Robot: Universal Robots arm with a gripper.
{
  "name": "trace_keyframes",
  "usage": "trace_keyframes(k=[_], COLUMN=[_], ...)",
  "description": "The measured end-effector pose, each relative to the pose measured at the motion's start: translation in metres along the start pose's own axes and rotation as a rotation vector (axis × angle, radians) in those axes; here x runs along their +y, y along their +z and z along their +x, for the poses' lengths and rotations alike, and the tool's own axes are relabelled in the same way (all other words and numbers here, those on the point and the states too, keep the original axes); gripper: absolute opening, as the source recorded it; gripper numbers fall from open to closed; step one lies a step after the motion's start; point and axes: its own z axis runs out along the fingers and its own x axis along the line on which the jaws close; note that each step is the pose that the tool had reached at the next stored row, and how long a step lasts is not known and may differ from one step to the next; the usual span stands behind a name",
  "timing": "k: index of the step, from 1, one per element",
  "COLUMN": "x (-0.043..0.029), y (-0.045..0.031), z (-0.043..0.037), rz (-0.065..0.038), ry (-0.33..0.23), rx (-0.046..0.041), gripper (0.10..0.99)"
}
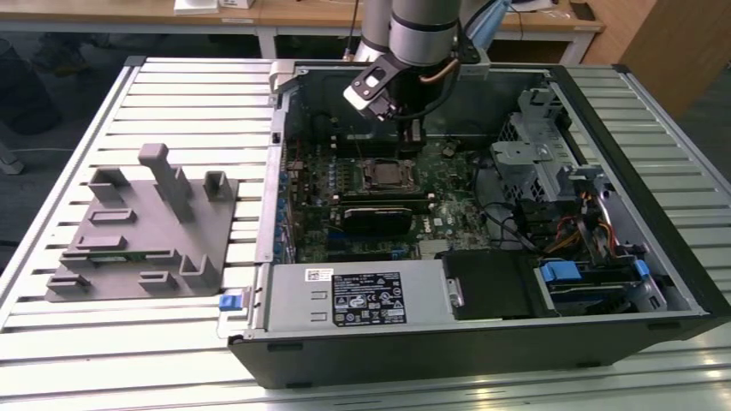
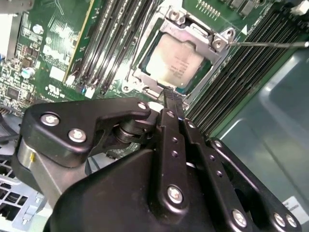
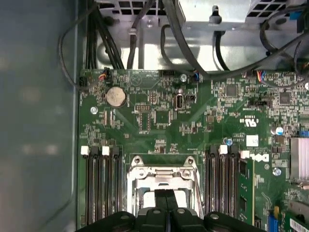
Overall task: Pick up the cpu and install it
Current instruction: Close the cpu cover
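Observation:
The cpu (image 2: 175,64), a flat square chip with a pale silvery top, lies in the metal socket frame (image 2: 219,42) on the green motherboard (image 1: 451,184) inside the open computer case. In the exterior view the socket (image 1: 383,174) sits mid-board. My gripper (image 2: 171,95) hangs just over the socket's edge with its black fingers pressed together and nothing between them. In the first wrist view the same fingertips (image 3: 162,194) cover the middle of the frame (image 3: 161,172), with pale chip surface showing on either side. I cannot tell whether the tips touch the chip.
Memory slots (image 3: 101,183) flank the socket on both sides. Black cables (image 3: 193,58) and a drive cage (image 1: 549,163) crowd the case's right side. A labelled power supply (image 1: 354,295) fills the near corner. A grey moulded fixture (image 1: 143,227) stands on the slatted table at the exterior view's left.

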Motion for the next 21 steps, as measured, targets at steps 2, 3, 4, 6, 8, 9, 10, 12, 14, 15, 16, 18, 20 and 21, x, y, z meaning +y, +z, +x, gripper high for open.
trace_keyframes(k=[2,3,4,6,8,9,10,12,14,15,16,18,20,21], x=[-0.0027,-0.0039,-0.005,-0.0078,-0.0108,-0.0125,-0.0142,-0.0177,-0.0212,-0.0229,-0.0246,-0.0264,-0.0283,-0.0298], y=[0.0001,0.0001,0.0002,0.0004,0.0007,0.0008,0.0011,0.0019,0.0031,0.0038,0.0045,0.006,0.0073,0.008], z=[-0.0003,-0.0007,-0.001,-0.0015,-0.0016,-0.0016,-0.0017,-0.0017,-0.0017,-0.0018,-0.0018,-0.0018,-0.0018,-0.0019], rz=[0.0,0.0,0.0,0.0,0.0,0.0,0.0,0.0,0.0,0.0,0.0,0.0,0.0,0.0], ry=[0.0,0.0,0.0,0.0,0.0,0.0,0.0,0.0,0.0,0.0,0.0,0.0,0.0,0.0], rx=[-0.0001,-0.0002,-0.0003,0.0,0.0,-0.0001,-0.0002,-0.0001,0.0,-0.0001,-0.0002,-0.0002,-0.0001,-0.0002], gripper=[0.106,0.106,0.106,0.106,0.106,0.106,0.106,0.106,0.106,0.106,0.106,0.106,0.106,0.106])
